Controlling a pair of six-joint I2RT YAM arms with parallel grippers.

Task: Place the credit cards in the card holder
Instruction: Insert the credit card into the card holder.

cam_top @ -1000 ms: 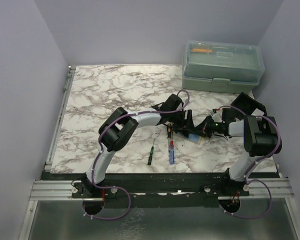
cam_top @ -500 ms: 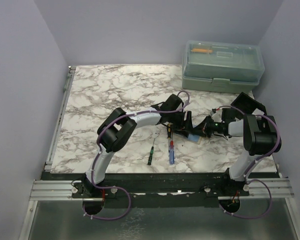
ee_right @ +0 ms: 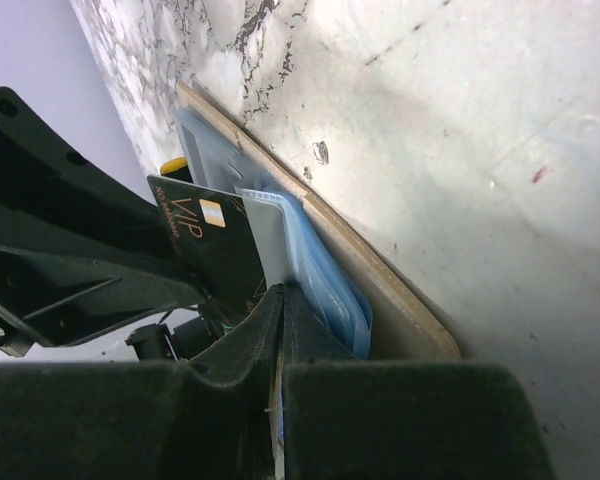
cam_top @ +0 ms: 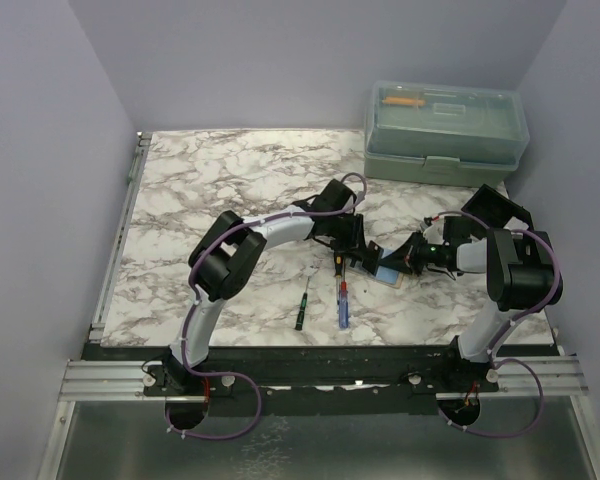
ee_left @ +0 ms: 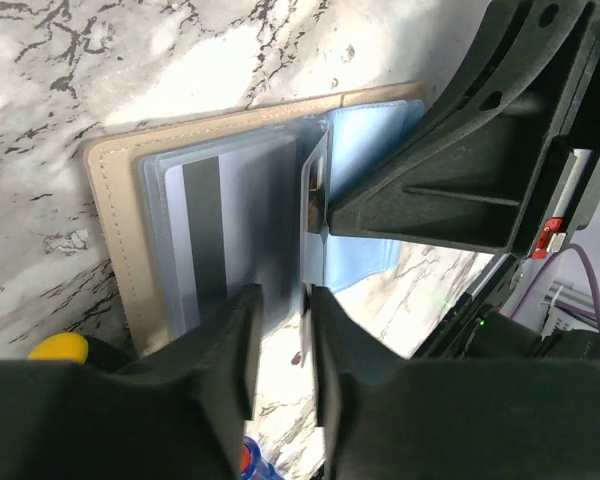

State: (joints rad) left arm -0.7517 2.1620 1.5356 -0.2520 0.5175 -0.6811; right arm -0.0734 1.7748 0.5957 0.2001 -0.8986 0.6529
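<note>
Currently the card holder (ee_left: 110,230) lies open on the marble table (ee_left: 40,60), right of centre and well apart from the green toolbox (cam_top: 445,130). One striped card (ee_left: 205,240) sits inside a clear sleeve. A black VIP card (ee_right: 215,250) stands on edge over the fold, just beside the blue sleeve leaf (ee_left: 365,150).

The right gripper (ee_right: 280,300) has its fingers pressed together on that leaf and lifts it clear of the cover. The left gripper (ee_left: 282,300) brackets the black card's edge. Its fingers (ee_left: 235,350) stand narrowly apart, and whether they clamp the card cannot be told. A yellow-handled screwdriver (ee_left: 58,347) lies just beside the holder.

Probable faults from this state:
- An incomplete pinch lets the card tilt or drop beside the pocket.
- A card corner catching the sleeve rim drags the soft holder across the table.
- The leaf slipping from the right gripper closes the pocket mouth.
- The grippers work very near each other, so a small lateral error brings them into contact.
</note>
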